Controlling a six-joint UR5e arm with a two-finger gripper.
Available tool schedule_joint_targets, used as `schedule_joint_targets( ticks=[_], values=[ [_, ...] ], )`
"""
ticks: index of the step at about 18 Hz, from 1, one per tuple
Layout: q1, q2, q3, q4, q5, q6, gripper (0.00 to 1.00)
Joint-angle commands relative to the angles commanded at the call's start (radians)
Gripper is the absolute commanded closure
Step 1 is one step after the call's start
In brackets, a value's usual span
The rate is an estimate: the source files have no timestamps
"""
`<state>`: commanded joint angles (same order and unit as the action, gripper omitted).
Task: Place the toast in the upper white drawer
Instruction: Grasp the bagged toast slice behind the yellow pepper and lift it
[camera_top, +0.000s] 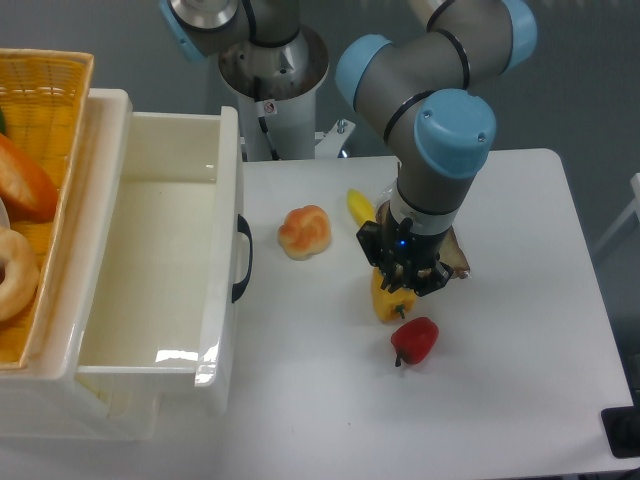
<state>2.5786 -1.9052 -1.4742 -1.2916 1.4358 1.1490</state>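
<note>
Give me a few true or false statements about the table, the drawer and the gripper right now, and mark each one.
1. The white drawer is pulled open. True.
2. The toast lies inside the drawer. False: it is on the table, mostly hidden under the gripper.
3. A red pepper lies on the table. True.
4. The round bun sits in the yellow basket. False: it is on the table beside the drawer.

You get bright, even overhead light, soft shadows under the arm, a glare patch on the upper white drawer (185, 357) floor, and slightly soft focus throughout.
</note>
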Motion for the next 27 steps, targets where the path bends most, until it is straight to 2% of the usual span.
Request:
schedule_joint_targets(
  ticks=[3,11,15,20,24,27],
  values=[
    [0.000,0.009,-0.017,0.003,-0.002,-0.008,1.00],
    [0.008,0.029,-0.012,-0.008,-0.006,-0.014,1.00],
    [0.003,0.072,-0.009,-0.025,-0.018,-0.060,1.00],
    [0.006,0.077,0.000,-0.028,-0.099,-0.119,1.00],
    [0.025,0.121,0.011,-0.032,-0.176,-0.183,1.00],
    [0.040,0.178,0.011,-0.078,-0.259,-0.219,1.00]
  ],
)
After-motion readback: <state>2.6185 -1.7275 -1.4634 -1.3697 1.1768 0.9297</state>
